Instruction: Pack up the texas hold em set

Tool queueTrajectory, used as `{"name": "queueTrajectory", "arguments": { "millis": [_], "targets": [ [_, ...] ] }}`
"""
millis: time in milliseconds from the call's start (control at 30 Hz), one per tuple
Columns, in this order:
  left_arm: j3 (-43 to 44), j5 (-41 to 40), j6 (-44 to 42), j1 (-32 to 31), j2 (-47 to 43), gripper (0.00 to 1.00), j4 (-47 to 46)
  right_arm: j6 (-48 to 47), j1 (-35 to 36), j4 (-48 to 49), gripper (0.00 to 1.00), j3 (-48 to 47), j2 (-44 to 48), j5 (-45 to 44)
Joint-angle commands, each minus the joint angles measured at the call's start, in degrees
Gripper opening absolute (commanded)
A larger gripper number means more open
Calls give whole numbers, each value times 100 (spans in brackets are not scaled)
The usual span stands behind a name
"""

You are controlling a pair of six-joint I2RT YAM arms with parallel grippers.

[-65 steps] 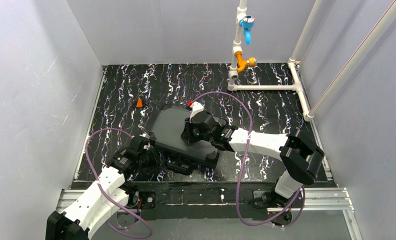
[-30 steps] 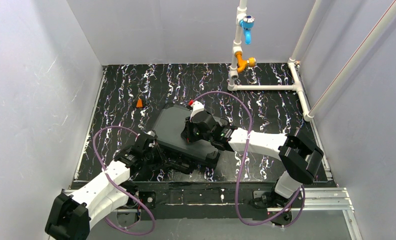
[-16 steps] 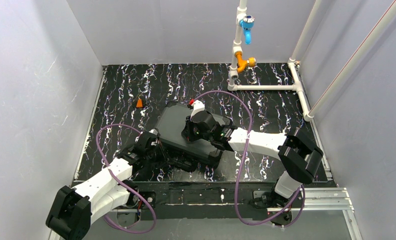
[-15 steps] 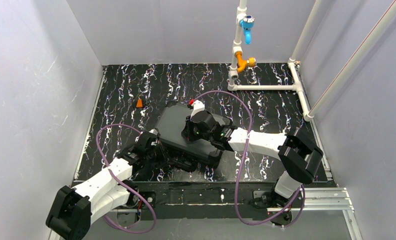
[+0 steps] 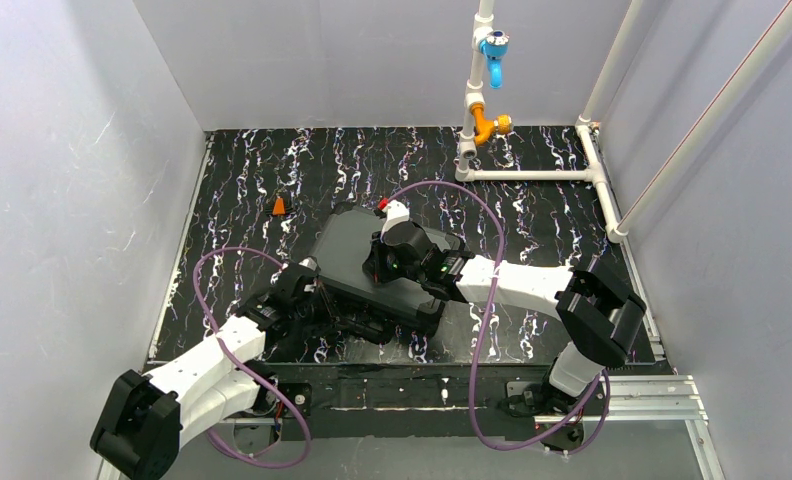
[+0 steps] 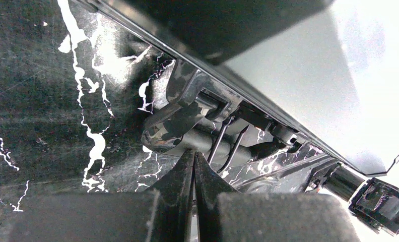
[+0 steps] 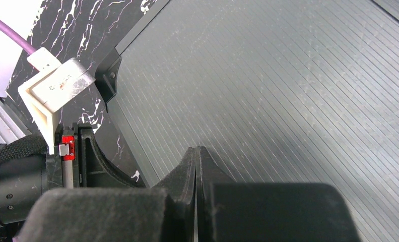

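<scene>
The black briefcase [image 5: 344, 252] lies shut on the marbled table, so the chip stacks, blue discs and dice are hidden. My right gripper [image 5: 376, 268] is shut and empty, with its tips resting on the ribbed grey lid [image 7: 288, 75]; in the right wrist view the gripper [image 7: 196, 149] shows its fingers pressed together. My left gripper [image 5: 324, 306] is shut at the case's near front edge. In the left wrist view its tips [image 6: 193, 153] touch the shiny metal latch [image 6: 180, 121] and the dark handle beside it, under the case's edge [image 6: 288, 85].
A small orange cone [image 5: 279, 206] stands on the table behind and left of the case. A white pipe frame [image 5: 532, 174] with a blue valve [image 5: 492, 45] and an orange fitting [image 5: 490, 127] is at the back right. Grey walls enclose the table.
My left arm has reached further forward and right, bringing its gripper in against the case's front latch. The right gripper has stayed on the lid.
</scene>
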State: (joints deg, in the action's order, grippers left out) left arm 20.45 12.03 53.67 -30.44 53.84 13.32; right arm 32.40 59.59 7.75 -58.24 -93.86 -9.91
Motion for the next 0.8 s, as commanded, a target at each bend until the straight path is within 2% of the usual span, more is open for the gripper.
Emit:
{"name": "queueTrajectory", "arguments": {
  "millis": [0, 333, 767],
  "targets": [
    [-231, 94, -134, -204, 257, 0, 336, -133, 35, -1620, 1, 460, -572, 150],
    [-171, -253, -200, -381, -278, 0, 1556, -116, 35, -1580, 1, 502, -560, 145],
    [-237, 90, -175, -441, 365, 0, 356, -94, 35, -1531, 1, 492, -646, 217]
  ]
}}
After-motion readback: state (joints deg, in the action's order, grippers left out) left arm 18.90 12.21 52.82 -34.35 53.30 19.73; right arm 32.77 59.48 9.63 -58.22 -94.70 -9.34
